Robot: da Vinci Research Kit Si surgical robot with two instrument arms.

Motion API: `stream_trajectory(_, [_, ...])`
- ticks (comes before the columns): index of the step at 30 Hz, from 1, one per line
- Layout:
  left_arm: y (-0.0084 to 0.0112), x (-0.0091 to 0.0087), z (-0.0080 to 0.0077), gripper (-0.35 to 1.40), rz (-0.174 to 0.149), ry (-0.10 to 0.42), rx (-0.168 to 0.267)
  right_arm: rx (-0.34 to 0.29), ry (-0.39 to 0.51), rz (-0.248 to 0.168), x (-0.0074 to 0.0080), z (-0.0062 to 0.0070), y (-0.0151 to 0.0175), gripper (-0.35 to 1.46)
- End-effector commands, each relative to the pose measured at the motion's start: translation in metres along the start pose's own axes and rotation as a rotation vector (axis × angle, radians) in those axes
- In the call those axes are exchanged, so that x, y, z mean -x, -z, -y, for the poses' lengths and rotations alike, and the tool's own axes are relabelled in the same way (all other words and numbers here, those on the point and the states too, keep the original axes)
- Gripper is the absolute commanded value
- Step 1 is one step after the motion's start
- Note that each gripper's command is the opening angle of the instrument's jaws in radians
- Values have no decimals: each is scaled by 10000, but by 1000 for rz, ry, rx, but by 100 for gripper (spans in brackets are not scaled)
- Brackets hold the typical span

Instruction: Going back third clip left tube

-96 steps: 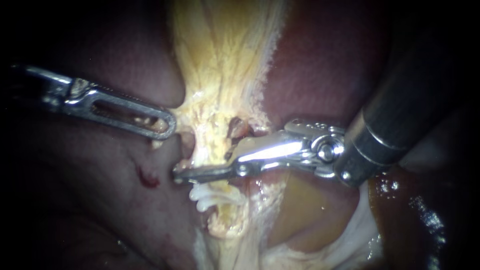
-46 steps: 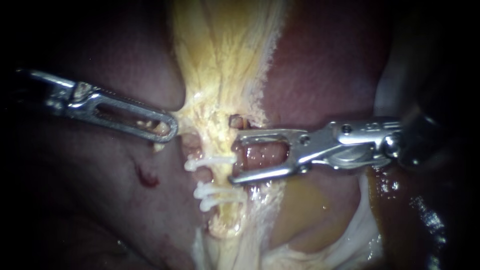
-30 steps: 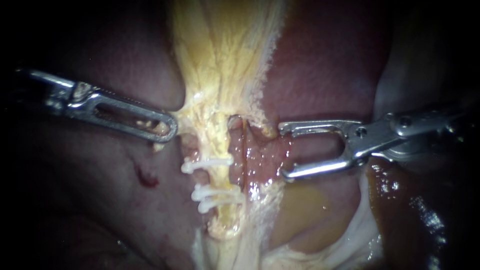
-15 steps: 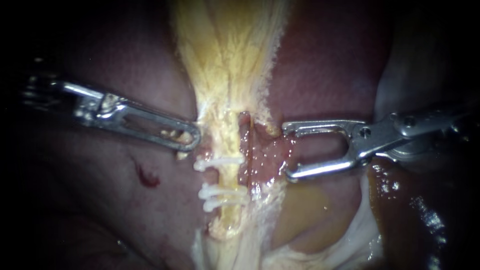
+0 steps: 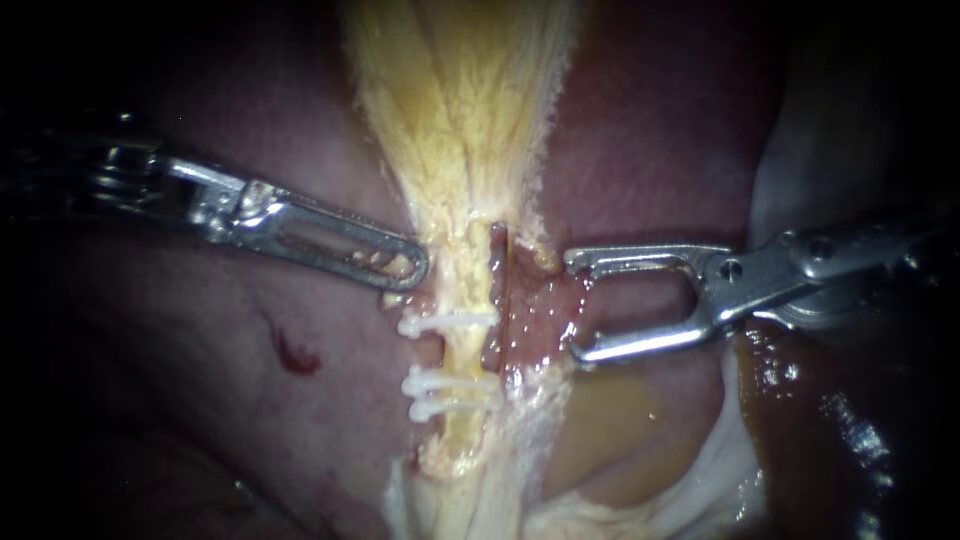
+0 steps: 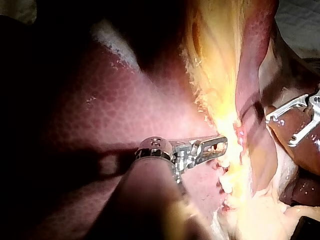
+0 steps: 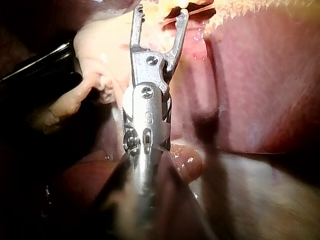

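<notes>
Endoscope view: R instrument point(image 5: 574, 307) jaws wide, beside tube point(image 5: 462, 352); L instrument point(image 5: 405, 268) jaws clamp yellow tissue point(image 5: 455, 180); 3 clips point(image 5: 445, 382).

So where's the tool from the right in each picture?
Endoscope: right instrument enters from the right, jaws open beside the tube.
Left wrist: right instrument beyond the left instrument, across the yellow tissue.
Right wrist: right instrument, jaws open toward that tissue.
Shared landmark: the yellow tissue.
</notes>
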Motion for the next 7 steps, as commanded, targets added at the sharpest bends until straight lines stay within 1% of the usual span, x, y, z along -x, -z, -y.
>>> stream_trajectory(1, [0,0,0,-35,0,1,0,0,0,0,-1,0,0,50])
stream_trajectory(7, [0,-1,0,-35,0,1,1,0,0,0,-1,1,1,50])
